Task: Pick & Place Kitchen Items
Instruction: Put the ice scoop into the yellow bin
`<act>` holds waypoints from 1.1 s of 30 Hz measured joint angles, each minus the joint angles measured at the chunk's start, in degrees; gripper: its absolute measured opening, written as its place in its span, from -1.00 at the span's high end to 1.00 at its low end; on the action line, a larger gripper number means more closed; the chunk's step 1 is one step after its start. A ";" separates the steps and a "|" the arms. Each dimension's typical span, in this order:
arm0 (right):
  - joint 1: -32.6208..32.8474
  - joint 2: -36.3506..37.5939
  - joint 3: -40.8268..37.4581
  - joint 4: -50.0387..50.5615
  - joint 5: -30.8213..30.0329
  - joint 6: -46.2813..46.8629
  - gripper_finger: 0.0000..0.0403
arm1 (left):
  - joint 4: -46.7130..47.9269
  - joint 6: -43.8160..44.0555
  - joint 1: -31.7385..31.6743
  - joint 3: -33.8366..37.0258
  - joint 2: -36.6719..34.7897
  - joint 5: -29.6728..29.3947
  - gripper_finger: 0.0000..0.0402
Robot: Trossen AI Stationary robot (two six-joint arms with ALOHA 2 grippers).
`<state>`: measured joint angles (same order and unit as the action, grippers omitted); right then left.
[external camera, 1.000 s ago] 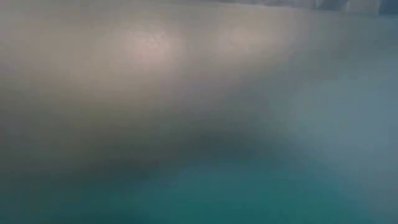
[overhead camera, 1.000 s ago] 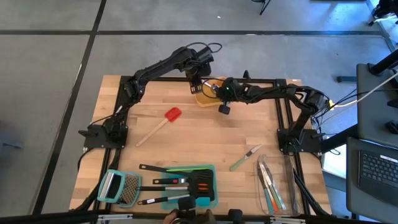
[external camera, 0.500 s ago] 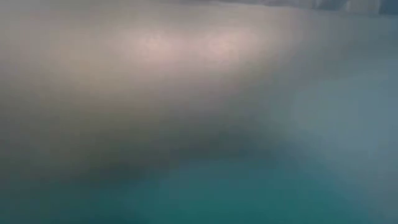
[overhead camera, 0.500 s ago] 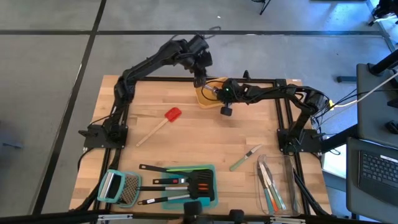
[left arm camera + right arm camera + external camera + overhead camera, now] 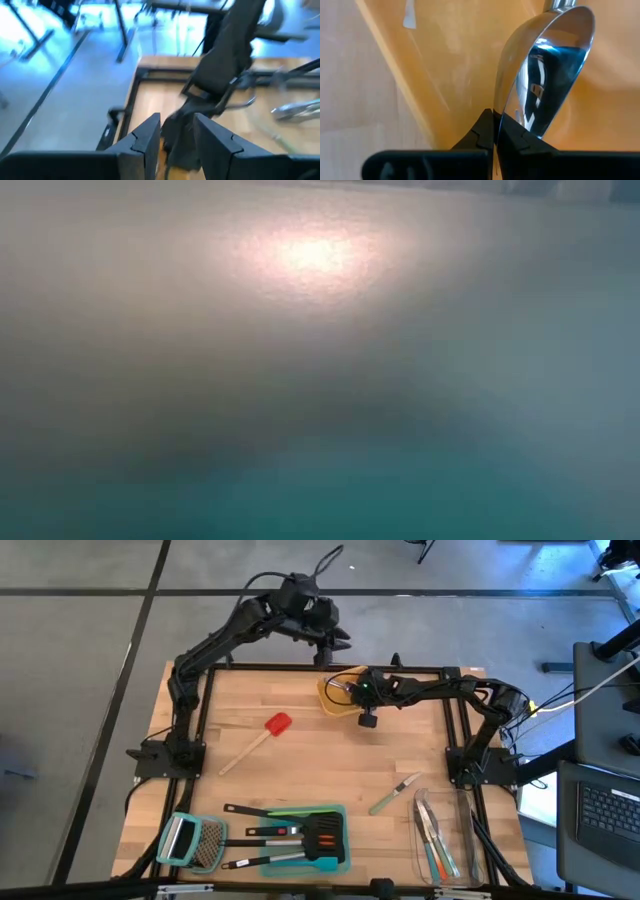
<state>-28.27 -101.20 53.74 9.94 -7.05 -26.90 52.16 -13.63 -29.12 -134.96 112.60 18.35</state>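
Orange bin [image 5: 338, 692]: far edge of table [image 5: 300, 770], mid-width; landmark for all below.
Spoon [image 5: 545, 65]: silver bowl fills right wrist view, lying inside orange bin, its edge just past the fingertips.
Right gripper [image 5: 368, 718]: at orange bin's near-right rim, clenched; fingertips [image 5: 485, 127] meet at spoon edge, but can't tell if they pinch it.
Left gripper [image 5: 338, 640]: raised beyond orange bin, past table's far edge; fingers [image 5: 145, 142] parted part-way, nothing between them.
Red spatula [image 5: 262, 737]: left of orange bin and nearer the front, flat on table, wooden handle pointing to front-left.
Green-handled knife [image 5: 393, 794]: front-right of orange bin, well apart, lying diagonal.
Teal tray [image 5: 335, 858]: front edge, well apart from orange bin; black turners [image 5: 300, 835] lie across it, handles to the left.
Grater [image 5: 192, 840]: just left of teal tray, light-blue handle.
Clear bin [image 5: 445, 830]: front-right corner, far from orange bin; slim utensils inside.
Low view: only blur, unreadable.
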 joint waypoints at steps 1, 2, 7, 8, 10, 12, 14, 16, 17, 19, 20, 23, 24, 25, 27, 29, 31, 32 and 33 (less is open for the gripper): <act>-0.01 0.03 0.00 0.23 0.02 -0.51 0.97 | -1.09 0.02 0.34 0.00 -0.30 0.99 0.45; -0.01 0.03 0.00 0.35 -0.02 -0.64 0.97 | -1.59 0.12 0.61 0.00 -0.56 1.80 0.45; 0.02 0.03 0.00 0.46 -1.54 -0.63 0.97 | -3.25 0.43 2.19 0.00 -0.93 3.67 0.45; 0.02 0.03 0.00 0.46 -2.12 -0.59 0.97 | -3.39 0.41 2.47 0.00 -0.93 3.65 0.45; -0.01 0.03 0.00 0.52 -2.70 -0.61 0.97 | -3.68 0.39 2.81 0.00 -0.93 3.61 0.45; -0.01 0.03 -0.02 0.78 -2.85 -0.94 0.97 | -4.10 0.37 2.98 0.00 -0.95 3.57 0.45; -0.01 0.03 -0.02 1.08 -2.71 -2.24 0.97 | -4.34 0.43 2.99 0.00 -0.95 3.54 0.45; -0.01 0.03 0.00 2.13 -1.69 -4.83 0.97 | -4.40 0.44 2.96 0.00 -0.97 3.46 0.45; 0.02 0.03 0.00 2.40 -1.57 -5.79 0.97 | -4.41 0.44 2.94 0.00 -0.97 3.45 0.45; 0.22 0.05 0.00 2.78 -1.53 -7.29 0.97 | -4.39 0.68 2.73 0.00 -0.97 3.43 0.45; 0.26 0.05 0.00 2.78 -1.53 -7.77 0.97 | -4.39 0.70 2.73 0.00 -0.97 3.44 0.45; 0.24 0.05 0.09 2.76 -1.50 -7.30 0.97 | -4.36 0.68 2.73 0.00 -0.97 3.43 0.45; 0.24 0.05 0.27 2.89 -1.48 -6.57 0.97 | -4.35 0.68 2.73 0.00 -0.97 3.43 0.45; 0.24 0.05 0.35 2.95 -1.33 -5.71 0.97 | -4.35 0.64 2.73 0.00 -0.97 3.43 0.45; 0.24 0.05 0.89 3.92 -1.27 -5.03 0.96 | -4.32 0.61 2.73 0.00 -0.97 3.43 0.45; 0.24 0.05 1.44 4.78 -1.26 -5.00 0.93 | -4.26 0.61 2.73 0.00 -0.97 3.43 0.45; 0.24 0.05 1.76 5.00 -1.25 -5.00 0.91 | -4.15 0.63 2.73 0.00 -0.97 3.43 0.45; 0.24 0.05 1.90 5.02 -1.26 -4.99 0.89 | -4.11 0.64 2.73 0.00 -0.97 3.43 0.45; 0.24 0.05 2.06 5.05 -1.23 -4.94 0.87 | -4.03 0.62 2.73 0.00 -0.97 3.43 0.45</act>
<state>-28.02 -101.14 55.79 14.99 -8.28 -31.84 48.13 -13.01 -26.39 -134.96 111.63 21.78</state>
